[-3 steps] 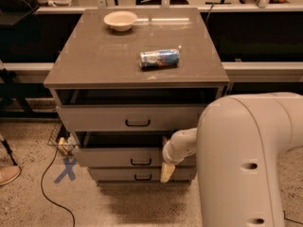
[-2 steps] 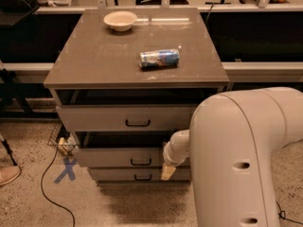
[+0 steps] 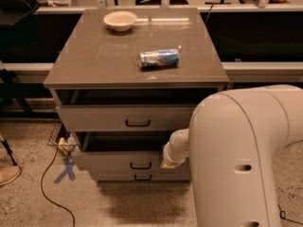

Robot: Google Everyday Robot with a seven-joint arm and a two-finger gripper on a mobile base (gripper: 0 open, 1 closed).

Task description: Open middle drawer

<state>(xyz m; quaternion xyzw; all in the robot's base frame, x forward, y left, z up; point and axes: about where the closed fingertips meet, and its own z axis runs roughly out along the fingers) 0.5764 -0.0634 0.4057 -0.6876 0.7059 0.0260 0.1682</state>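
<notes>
floor: speckled beige, blue tape cross | furniture: taupe cabinet | behind: long pale ledge

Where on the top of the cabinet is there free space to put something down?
The cabinet top is bare on its left half, in front of the bowl and left of the lying can, and along the front edge. The right back corner is bare. Crowded: the middle drawer front, where the gripper sits.

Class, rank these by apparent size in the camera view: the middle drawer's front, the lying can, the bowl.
1. The middle drawer front, with the gripper at its right end.
2. The can and bowl look alike; the bowl sits farther back, so no ranking.
</notes>
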